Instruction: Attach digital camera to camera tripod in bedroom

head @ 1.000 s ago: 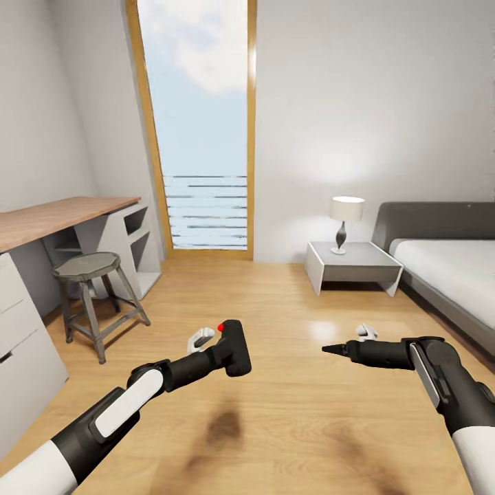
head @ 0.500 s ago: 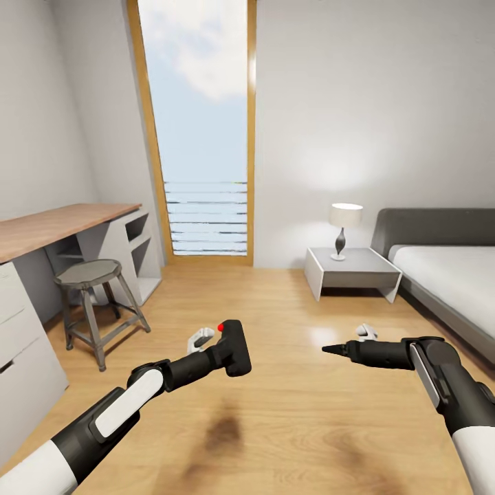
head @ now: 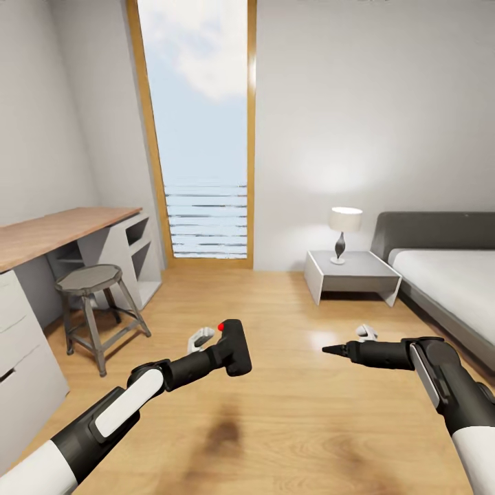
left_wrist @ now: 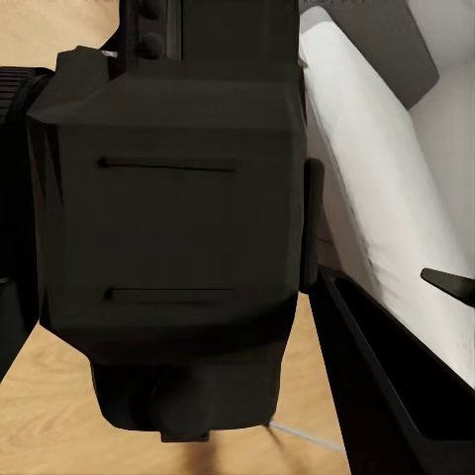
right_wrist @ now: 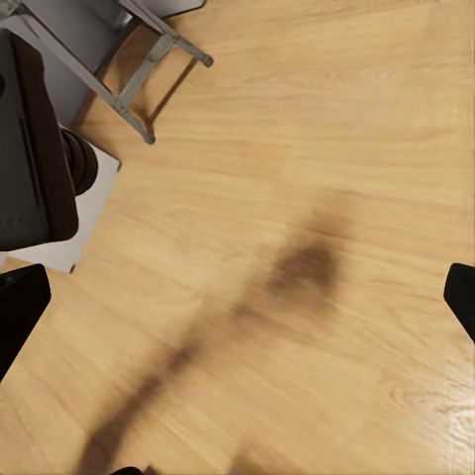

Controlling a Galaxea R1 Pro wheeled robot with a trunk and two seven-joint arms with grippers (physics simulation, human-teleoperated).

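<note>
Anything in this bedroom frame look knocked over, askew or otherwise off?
Nothing stands out. The lamp stands upright on the side table, the stool is upright by the desk, and the left tool holds the camera.

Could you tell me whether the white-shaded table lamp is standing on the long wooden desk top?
No, the white-shaded table lamp stands on the low grey bedside table beside the grey bed, across the room from the wooden desk top.

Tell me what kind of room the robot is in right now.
Most likely a bedroom: a grey-framed bed with a white mattress, a low white bedside table carrying a white-shaded lamp, and a wood-topped desk.
</note>
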